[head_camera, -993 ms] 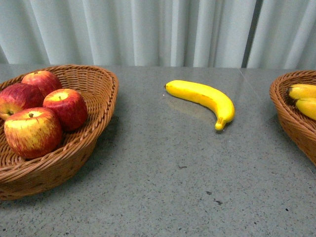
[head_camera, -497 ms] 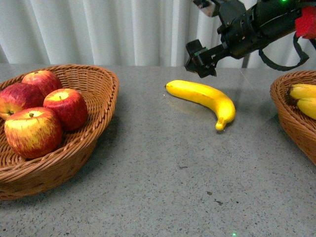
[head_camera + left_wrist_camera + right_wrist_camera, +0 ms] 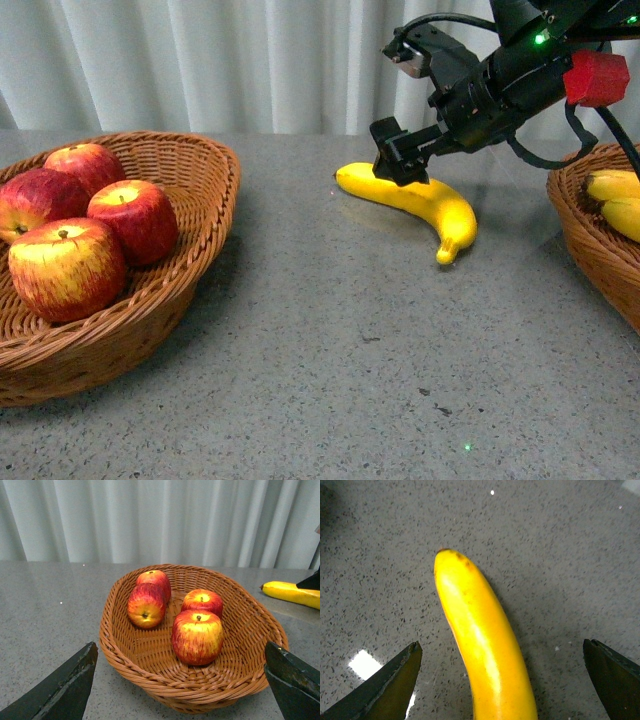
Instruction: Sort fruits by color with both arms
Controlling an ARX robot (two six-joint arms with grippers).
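Nearest in the front view, four apples [image 3: 75, 225] sit in the left basket [image 3: 205, 230]. The left wrist view shows them ahead of the left gripper [image 3: 180, 647], not touched, its jaws spread wide.

Further back, mid-table [image 3: 350, 380], one banana [image 3: 420, 200] lies loose. The right gripper [image 3: 397, 157] hangs low over the end of the banana nearer the left basket, jaws spread. The right wrist view shows the banana running between the two fingers [image 3: 395, 680] with bare table on both sides.

Half a second ago this gripper was higher and beyond the banana; a second ago no arm was in view. The banana has not shifted.

The right basket [image 3: 590, 240] is cut off by the frame edge, with only parts of two bananas [image 3: 618, 200] showing. The gripper covers a bit of the loose banana's far edge, so contact cannot be told. Behind everything hangs the curtain [image 3: 250, 60].
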